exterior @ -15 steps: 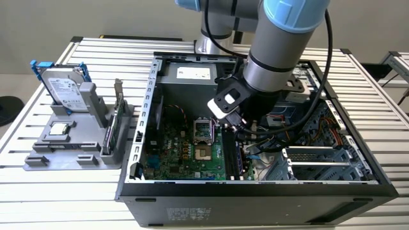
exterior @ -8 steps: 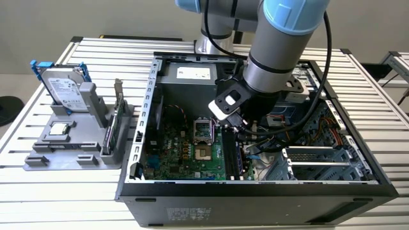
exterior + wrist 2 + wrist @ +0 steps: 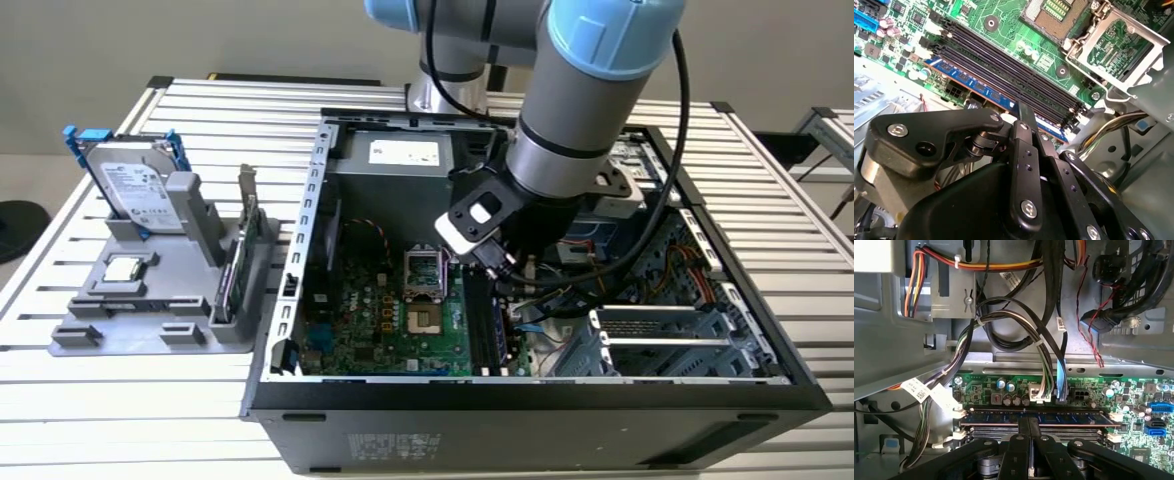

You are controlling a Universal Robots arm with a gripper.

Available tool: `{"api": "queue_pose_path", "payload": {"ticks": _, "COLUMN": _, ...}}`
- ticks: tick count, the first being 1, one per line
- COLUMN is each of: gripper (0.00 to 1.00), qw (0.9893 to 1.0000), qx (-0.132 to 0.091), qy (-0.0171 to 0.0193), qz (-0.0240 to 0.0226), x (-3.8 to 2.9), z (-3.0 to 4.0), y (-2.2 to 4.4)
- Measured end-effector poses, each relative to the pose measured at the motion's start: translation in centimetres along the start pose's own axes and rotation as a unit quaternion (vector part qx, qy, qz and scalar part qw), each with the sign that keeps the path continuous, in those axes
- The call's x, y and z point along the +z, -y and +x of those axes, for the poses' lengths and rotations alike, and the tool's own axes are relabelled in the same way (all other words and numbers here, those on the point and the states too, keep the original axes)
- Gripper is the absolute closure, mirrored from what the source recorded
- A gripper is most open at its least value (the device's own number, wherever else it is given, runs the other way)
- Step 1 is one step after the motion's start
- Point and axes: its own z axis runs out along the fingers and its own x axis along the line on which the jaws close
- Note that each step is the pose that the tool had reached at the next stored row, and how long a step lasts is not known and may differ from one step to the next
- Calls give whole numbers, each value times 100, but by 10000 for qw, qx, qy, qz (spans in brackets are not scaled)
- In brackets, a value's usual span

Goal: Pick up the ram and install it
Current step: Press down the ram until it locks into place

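Ram [image 3: 1054, 416] sits in the outermost slot [image 3: 1004, 102], at the board's [image 3: 367, 320] 3 o'clock edge, pinched in narrow fingers [image 3: 1029, 440]; tilted pressure could leave one latch [image 3: 960, 412] unseated.

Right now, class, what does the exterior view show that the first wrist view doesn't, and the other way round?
The exterior view alone takes in the whole open computer case, the grey parts holder on the slatted table, and the arm above. The first wrist view alone gives the close-up: cable bundles behind the board and the white slot clips. Both show the green motherboard and the ram at its slots, with the gripper on it.
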Motion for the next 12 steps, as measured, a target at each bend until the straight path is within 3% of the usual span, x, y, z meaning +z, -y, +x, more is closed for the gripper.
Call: {"api": "queue_pose_path", "payload": {"ticks": 12, "gripper": 100, "qw": 10000, "qx": 1, "qy": 2, "qz": 1, "x": 67, "z": 1, "y": -2}}
